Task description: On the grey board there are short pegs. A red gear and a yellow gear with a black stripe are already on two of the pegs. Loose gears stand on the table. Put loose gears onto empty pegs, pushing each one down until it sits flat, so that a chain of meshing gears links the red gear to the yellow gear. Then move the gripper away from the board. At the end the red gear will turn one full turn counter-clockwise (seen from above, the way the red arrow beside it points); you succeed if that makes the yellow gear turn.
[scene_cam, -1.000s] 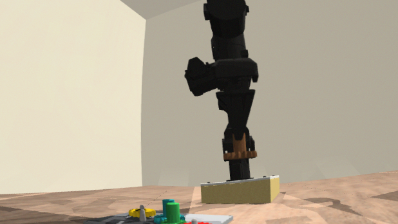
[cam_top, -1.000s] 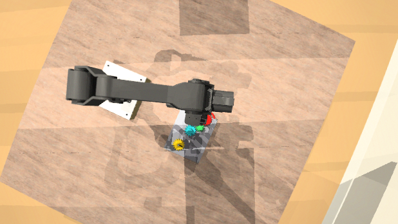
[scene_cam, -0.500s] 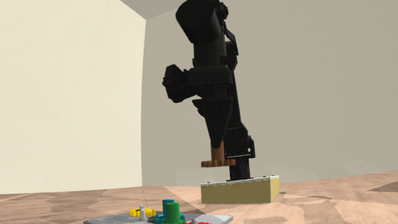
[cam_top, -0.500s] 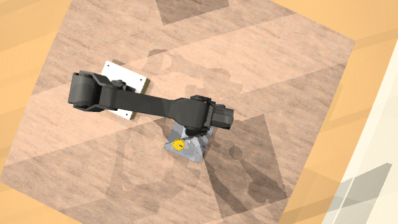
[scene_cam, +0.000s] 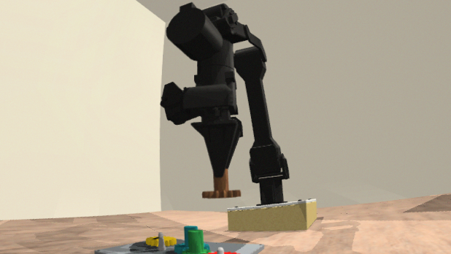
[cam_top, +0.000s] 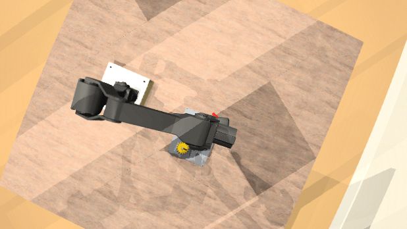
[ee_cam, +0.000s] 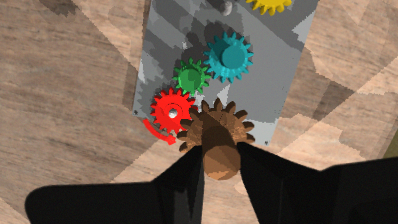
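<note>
In the exterior view the grey board [cam_top: 203, 161] [scene_cam: 255, 251] [ee_cam: 270, 102] is cut off by the lower edge, and in the top view the arm [cam_top: 148, 118] [scene_cam: 215, 73] hides much of it. From the left in the exterior view, the yellow gear [cam_top: 184, 149] [scene_cam: 169, 241] [ee_cam: 272, 5] sits on the board, cropped at the upper edge of the wrist view, with a bare peg [scene_cam: 161, 244] [ee_cam: 228, 11] near it. Next come the teal gear [scene_cam: 187, 229] [ee_cam: 232, 57] and the green gear [scene_cam: 195, 239] [ee_cam: 191, 79], side by side on the board; whether they are fully seated is hard to tell. The narrowly set jaws point straight down, gripping the upright shaft of the brown gear [scene_cam: 221, 194] [ee_cam: 227, 122], which hangs level above the board's height, with open air beneath. Farther right, the red gear [scene_cam: 230, 252] [ee_cam: 161, 109], beside the green one, shows only a sliver in the exterior view; the wrist view shows it beside the red arrow [cam_top: 215, 115] [ee_cam: 157, 133]. Rightmost, the arm's base block [scene_cam: 270, 219] [cam_top: 147, 92] stands on the surface, well apart from the brown gear.
</note>
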